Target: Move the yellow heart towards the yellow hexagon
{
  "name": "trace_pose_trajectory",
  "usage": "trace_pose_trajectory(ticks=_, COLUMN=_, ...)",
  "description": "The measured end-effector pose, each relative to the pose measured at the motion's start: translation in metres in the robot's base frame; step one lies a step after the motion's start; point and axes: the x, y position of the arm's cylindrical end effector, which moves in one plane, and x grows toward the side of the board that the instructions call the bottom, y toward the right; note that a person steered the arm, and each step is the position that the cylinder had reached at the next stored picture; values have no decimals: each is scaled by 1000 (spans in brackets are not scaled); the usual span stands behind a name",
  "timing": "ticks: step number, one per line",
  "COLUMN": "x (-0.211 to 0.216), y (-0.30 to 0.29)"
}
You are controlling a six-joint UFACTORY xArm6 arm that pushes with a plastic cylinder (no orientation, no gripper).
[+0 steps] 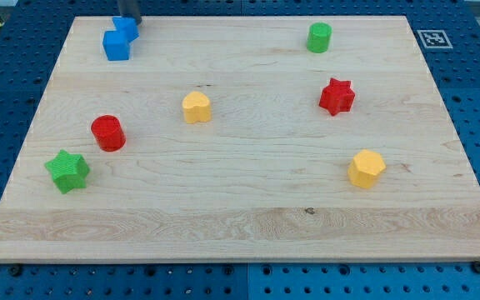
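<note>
The yellow heart [196, 107] lies left of the board's middle. The yellow hexagon [366, 169] lies at the lower right, well apart from the heart. My tip [131, 22] shows at the view's top left, at the far edge of the board, right beside the blue blocks [119, 40]. It is far up and left of the yellow heart.
A red cylinder [107, 132] and a green star [67, 171] lie at the left. A red star [337, 96] lies at the right, a green cylinder [319, 37] at the top right. The wooden board [248, 217] sits on a blue pegboard table.
</note>
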Motion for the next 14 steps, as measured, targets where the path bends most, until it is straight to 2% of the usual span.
trace_pose_trajectory(ticks=1, x=-6, y=3)
trace_pose_trajectory(ticks=3, x=-5, y=88)
trace_pose_trajectory(ticks=6, x=-6, y=187)
trace_pose_trajectory(ticks=7, x=15, y=199)
trace_pose_trajectory(ticks=9, x=61, y=190)
trace_pose_trajectory(ticks=11, x=151, y=119)
trace_pose_trajectory(ticks=12, x=192, y=108)
trace_pose_trajectory(ticks=14, x=232, y=106)
